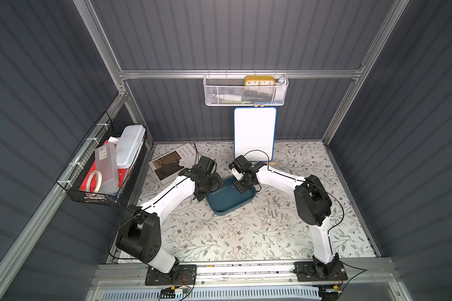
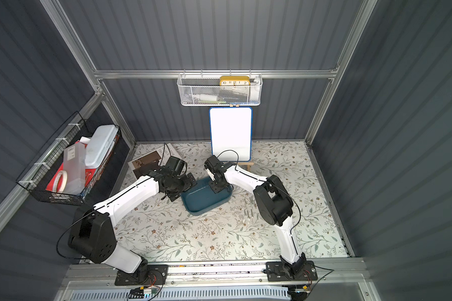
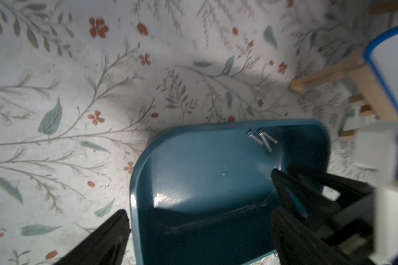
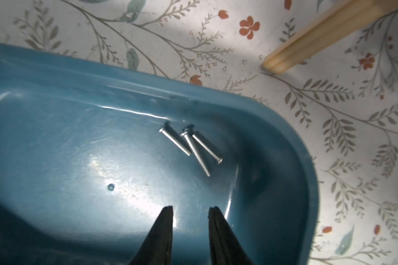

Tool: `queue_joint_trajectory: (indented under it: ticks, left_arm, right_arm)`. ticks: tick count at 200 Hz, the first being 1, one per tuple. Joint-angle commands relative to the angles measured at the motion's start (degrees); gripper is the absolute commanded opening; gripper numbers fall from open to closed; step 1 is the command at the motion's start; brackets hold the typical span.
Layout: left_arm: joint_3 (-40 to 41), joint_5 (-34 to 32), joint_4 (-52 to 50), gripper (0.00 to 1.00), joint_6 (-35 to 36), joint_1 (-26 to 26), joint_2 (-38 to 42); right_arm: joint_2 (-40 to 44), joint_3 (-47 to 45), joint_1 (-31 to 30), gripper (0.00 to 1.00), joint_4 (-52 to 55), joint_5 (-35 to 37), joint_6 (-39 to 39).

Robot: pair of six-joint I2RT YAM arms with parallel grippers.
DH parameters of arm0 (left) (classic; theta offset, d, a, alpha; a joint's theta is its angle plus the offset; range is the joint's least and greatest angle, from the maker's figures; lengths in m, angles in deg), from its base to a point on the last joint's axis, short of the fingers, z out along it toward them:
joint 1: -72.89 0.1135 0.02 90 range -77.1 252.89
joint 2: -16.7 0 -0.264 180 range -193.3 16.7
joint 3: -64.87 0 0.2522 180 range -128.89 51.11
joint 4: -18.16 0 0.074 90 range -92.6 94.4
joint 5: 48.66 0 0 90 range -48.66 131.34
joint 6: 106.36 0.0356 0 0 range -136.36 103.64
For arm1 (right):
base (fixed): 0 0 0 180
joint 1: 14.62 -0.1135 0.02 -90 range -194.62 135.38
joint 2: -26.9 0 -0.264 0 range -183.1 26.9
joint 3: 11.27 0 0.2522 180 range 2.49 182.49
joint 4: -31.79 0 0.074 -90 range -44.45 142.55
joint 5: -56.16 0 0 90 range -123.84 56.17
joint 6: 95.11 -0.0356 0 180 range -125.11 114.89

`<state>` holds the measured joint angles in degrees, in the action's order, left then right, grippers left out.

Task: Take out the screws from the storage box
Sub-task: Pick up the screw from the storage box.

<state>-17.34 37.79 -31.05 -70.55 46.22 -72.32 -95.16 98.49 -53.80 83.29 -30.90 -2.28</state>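
Mostly done, I'd say: screw heap (image 1: 273, 208) (count unclear) lies on worktop (image 1: 219, 234) beside storage box (image 1: 226, 202). Three screws (image 4: 191, 146) are left inside, nr a corner. Right gripper (image 4: 190, 208) fingers are slightly apart, empty, near them. Left gripper (image 3: 199, 213) fingers are spread wide at the box.

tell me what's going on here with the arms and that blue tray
Two robot arms are emptying screws out of the tray. In one corner three screws are left, while other screws already lie on the table beside it. The right end effector hovers inside the tray, slightly open and empty, its tips short of those three. The left end effector is wide open astride the tray's rim, gripping nothing.
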Motion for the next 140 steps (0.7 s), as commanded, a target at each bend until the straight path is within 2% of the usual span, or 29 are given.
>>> queue_joint_trajectory:
  ticks: [1,44,73,140]
  left_arm:
    - [-0.6,-2.6,5.8,0.99,-3.2,1.5,2.7]
    - [2.5,-3.7,14.8,0.99,-6.7,4.9,6.2]
    - [7.1,-2.1,20.0,0.99,-8.8,6.2,10.1]
    - [16.4,0.0,22.9,0.99,-10.9,6.3,15.7]
  right_arm:
    - [-1.7,2.6,0.4,0.31,2.2,0.2,2.1]
    - [-5.4,6.4,0.5,0.31,2.9,-0.5,4.1]
    - [-8.3,9.8,0.5,0.30,4.7,1.1,5.1]
    - [-11.4,12.2,0.5,0.30,6.3,2.7,6.9]
